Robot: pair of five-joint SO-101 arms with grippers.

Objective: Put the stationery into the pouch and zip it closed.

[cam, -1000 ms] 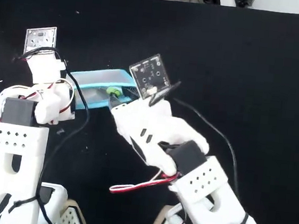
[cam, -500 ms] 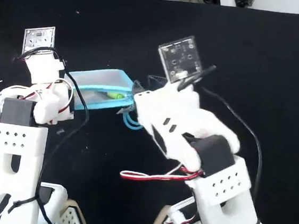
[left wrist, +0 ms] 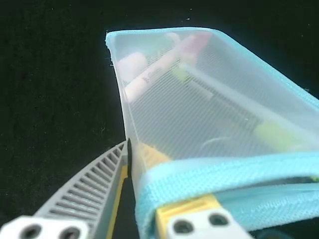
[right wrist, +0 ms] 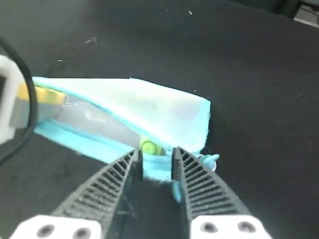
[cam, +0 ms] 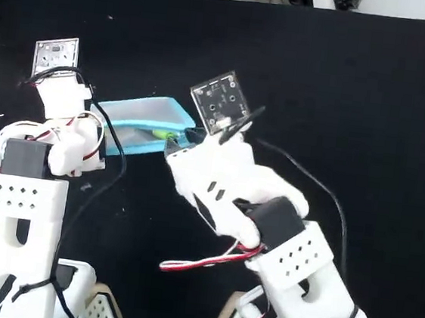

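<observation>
Stretching between the two arms, the pouch (cam: 144, 121) is held above the black counter (cam: 355, 106), a pale mesh bag with a light blue zip edge.

The left hand (left wrist: 137, 152) holds one end of it. In the left wrist view its fingers are closed on the blue edge, one on each side of the mesh wall. Through the mesh (left wrist: 209, 114) the stationery shows inside: a pink and white marker (left wrist: 159, 64) towards the far end and a yellow-green thing (left wrist: 276, 135) nearer the zip.

The right hand (right wrist: 154, 154) is at the pouch's other end, with its fingers narrow and only a slim gap between them. Their tips meet the blue zip edge of the pouch (right wrist: 149, 112), and nothing clearly sits in the gap. A green thing (right wrist: 148, 146) lies in the pouch just beyond the tips, also seen from above (cam: 162, 133). A small blue loop (right wrist: 210, 159) pokes out beside the pouch's corner, close to that hand. From above, the right hand (cam: 180, 142) sits at the pouch's end.
</observation>
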